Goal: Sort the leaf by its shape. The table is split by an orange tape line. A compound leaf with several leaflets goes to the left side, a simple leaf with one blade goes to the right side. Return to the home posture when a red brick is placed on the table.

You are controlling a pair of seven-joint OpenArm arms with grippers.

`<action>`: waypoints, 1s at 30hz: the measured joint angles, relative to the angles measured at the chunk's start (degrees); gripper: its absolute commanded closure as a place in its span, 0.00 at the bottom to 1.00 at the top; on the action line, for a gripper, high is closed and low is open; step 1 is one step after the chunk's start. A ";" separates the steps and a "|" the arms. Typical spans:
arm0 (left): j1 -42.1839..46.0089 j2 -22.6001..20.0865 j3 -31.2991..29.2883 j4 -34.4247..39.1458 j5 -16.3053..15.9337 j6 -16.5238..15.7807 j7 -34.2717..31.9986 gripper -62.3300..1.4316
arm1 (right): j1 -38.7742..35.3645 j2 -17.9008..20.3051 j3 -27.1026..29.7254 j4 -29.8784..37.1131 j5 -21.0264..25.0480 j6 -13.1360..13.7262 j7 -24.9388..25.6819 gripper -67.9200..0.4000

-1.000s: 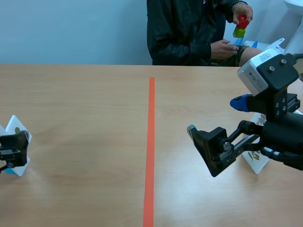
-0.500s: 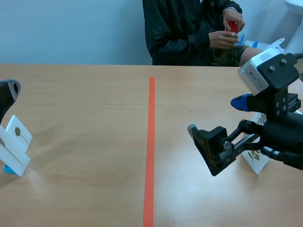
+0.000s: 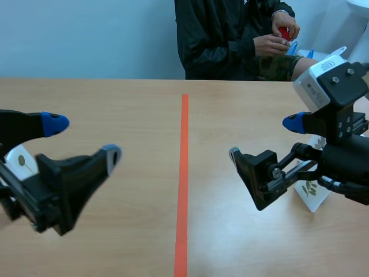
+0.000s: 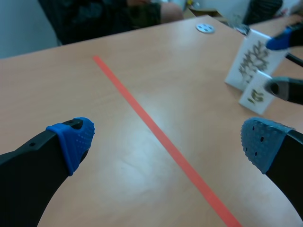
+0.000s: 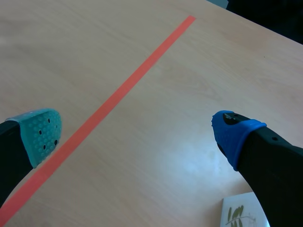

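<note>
As leaf cards appear thin, stiff, light: pinch side edges gently. Right leaf card (image 3: 309,195) right of tape line (image 3: 183,173), near right gripper (image 3: 264,139); left leaf card (image 3: 21,161) behind left gripper (image 3: 82,139). Both jaws wide apart, empty.

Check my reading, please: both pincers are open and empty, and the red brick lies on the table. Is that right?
One part is wrong. The red brick is not on the table; the person's hands hold it beyond its far edge, as the scene view shows. The left pincer and the right pincer are indeed open and empty.
</note>
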 measured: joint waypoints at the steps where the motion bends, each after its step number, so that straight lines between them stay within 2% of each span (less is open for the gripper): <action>1: -0.59 0.00 1.86 -0.04 1.18 1.14 -0.04 0.00 | 0.00 0.00 0.00 0.00 0.68 0.00 -0.02 0.00; 7: -3.96 0.17 9.64 -1.07 8.17 8.26 -2.14 0.00 | -0.48 0.00 0.04 0.00 2.38 -0.02 -0.68 0.00; 9: -4.68 0.15 11.19 -2.49 8.41 10.69 -2.43 0.00 | -1.70 0.00 0.42 0.39 2.84 0.00 -0.66 0.00; 11: -5.01 0.15 12.17 -4.13 8.44 11.80 -2.86 0.00 | -3.37 0.00 1.53 1.33 2.80 0.00 -0.83 0.00; 16: -5.11 0.15 13.25 -6.03 8.59 12.92 -2.78 0.00 | -5.70 0.00 4.46 3.23 3.67 0.00 -0.68 0.00; 30: -5.11 0.15 13.27 -6.03 8.59 12.92 -2.82 0.00 | -5.75 -0.28 4.52 3.23 3.67 0.00 -0.61 0.00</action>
